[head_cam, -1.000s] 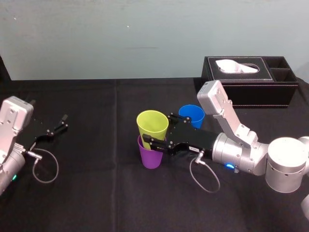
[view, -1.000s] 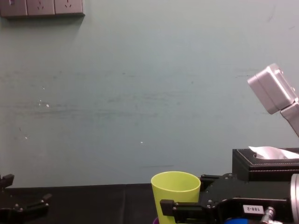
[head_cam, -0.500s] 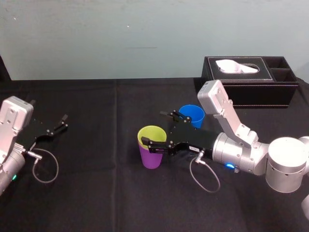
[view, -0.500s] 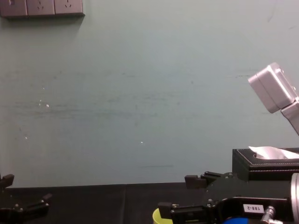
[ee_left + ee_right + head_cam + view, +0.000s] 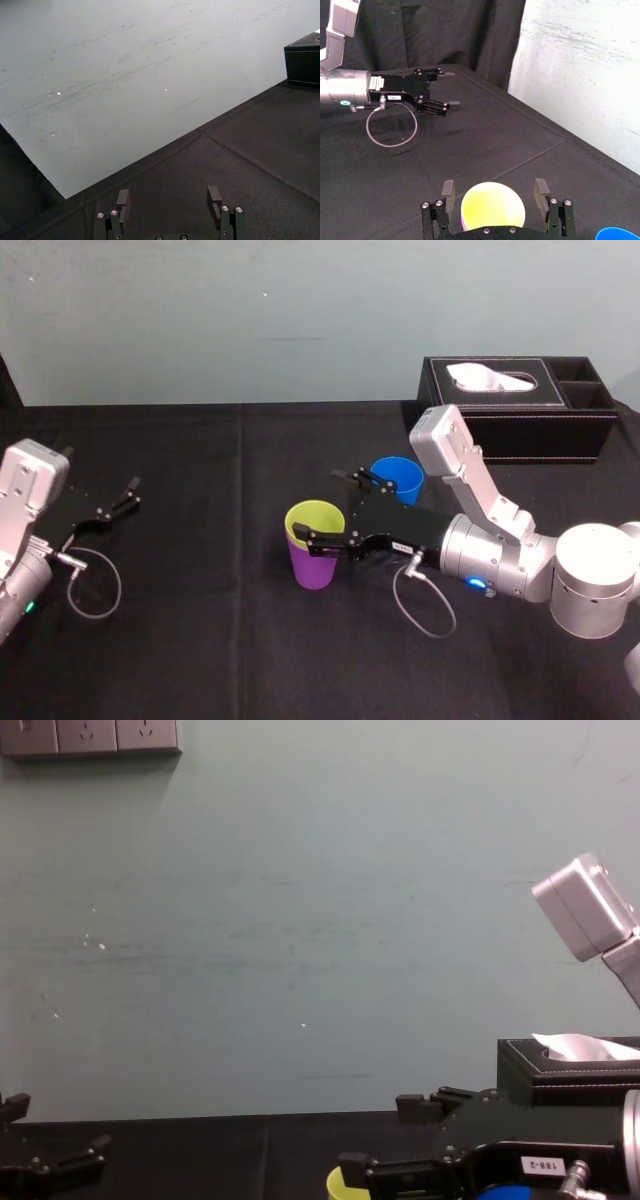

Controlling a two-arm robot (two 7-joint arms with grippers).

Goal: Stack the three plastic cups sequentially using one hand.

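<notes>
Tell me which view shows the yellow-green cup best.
Head view: the yellow-green cup sits nested in the purple cup, rim visible. Right wrist view gives its mouth from above; chest view, a sliver of rim.

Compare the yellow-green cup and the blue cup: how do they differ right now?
The yellow-green cup sits nested in the purple cup; the blue cup stands alone on the black table. The yellow-green cup is between the fingers of the open right pincer; the blue cup is outside them, beyond the far finger. Both are upright, mouths up. The left pincer idles at the table's left.
</notes>
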